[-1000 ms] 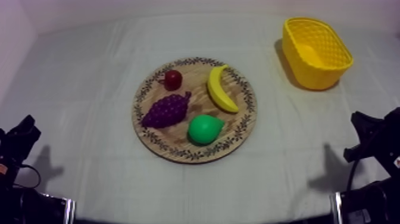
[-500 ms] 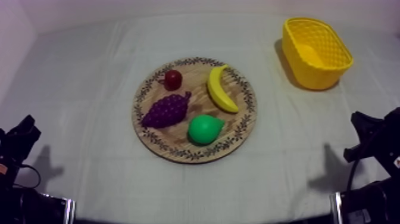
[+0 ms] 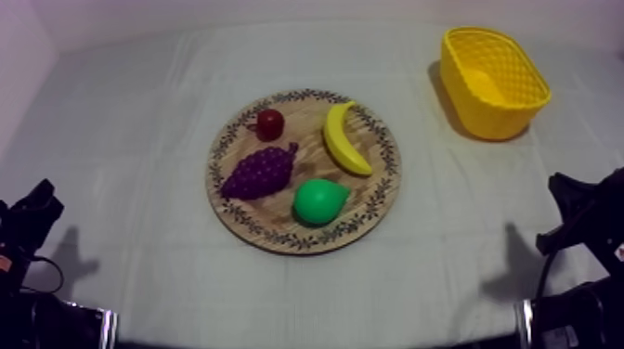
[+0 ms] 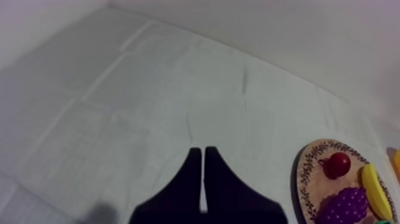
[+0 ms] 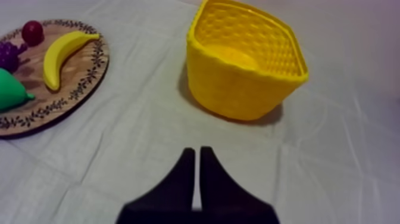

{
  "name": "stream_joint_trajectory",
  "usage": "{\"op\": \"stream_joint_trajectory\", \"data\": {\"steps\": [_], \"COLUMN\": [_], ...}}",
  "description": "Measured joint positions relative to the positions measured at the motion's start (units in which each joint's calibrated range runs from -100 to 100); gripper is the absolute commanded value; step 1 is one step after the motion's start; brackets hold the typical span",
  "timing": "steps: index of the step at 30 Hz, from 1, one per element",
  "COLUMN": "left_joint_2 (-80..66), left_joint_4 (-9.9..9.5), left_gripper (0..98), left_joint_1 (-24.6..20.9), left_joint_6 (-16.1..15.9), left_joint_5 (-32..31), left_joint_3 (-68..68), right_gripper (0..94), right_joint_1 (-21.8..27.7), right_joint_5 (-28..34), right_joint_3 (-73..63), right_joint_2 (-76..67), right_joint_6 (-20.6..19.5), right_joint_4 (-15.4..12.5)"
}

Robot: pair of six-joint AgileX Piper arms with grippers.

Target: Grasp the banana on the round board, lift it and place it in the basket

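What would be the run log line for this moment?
stage: not started | banana: on wooden board, untouched | yellow basket: empty, apart from board | left claw: shut, over cloth | right claw: shut, facing basket

Bench [image 3: 130, 130] under grey-white cloth carries a round wooden board [image 3: 302, 116] with patterned rim near the middle, and a yellow basket [image 3: 497, 113] upright toward the far right, well apart from the board.

L gripper [image 4: 203, 150] was closed on nothing, fingers pressed together in a narrow wedge; R gripper [image 5: 197, 151] the same. L arm [image 3: 26, 227] & R arm [image 3: 583, 218] sat low at their own sides.
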Motion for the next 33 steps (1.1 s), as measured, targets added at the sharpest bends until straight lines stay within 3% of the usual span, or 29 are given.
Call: {"op": "stream_joint_trajectory", "data": {"steps": [4, 12, 19, 24, 33], "left_joint_2": [0.0, 0.0, 0.0, 0.0, 0.0], "left_joint_4": [0.0, 0.0, 0.0, 0.0, 0.0], "left_gripper": [0.1, 0.1, 0.1, 0.1, 0.1], "left_joint_1": [0.0, 0.0, 0.0, 0.0, 0.0], "left_joint_6": [0.0, 0.0, 0.0, 0.0, 0.0], "left_joint_5": [0.0, 0.0, 0.0, 0.0, 0.0], "left_joint_3": [0.0, 0.0, 0.0, 0.0, 0.0], "right_gripper": [0.6, 0.3, 0.3, 0.2, 0.2], "right_joint_1": [0.04, -1.14, -3.15, -5.67, -12.3], "right_joint_5": [-0.79, -0.75, 1.05, 5.55, 12.2], "right_joint_3": [0.0, -4.65, -15.04, -25.78, -46.26], "right_joint_2": [0.0, 4.62, 14.6, 24.32, 41.05], "right_joint_6": [0.36, -0.09, -1.77, -3.57, -8.61], "right_joint_4": [-1.52, -1.26, 0.22, 1.55, 5.94]}}
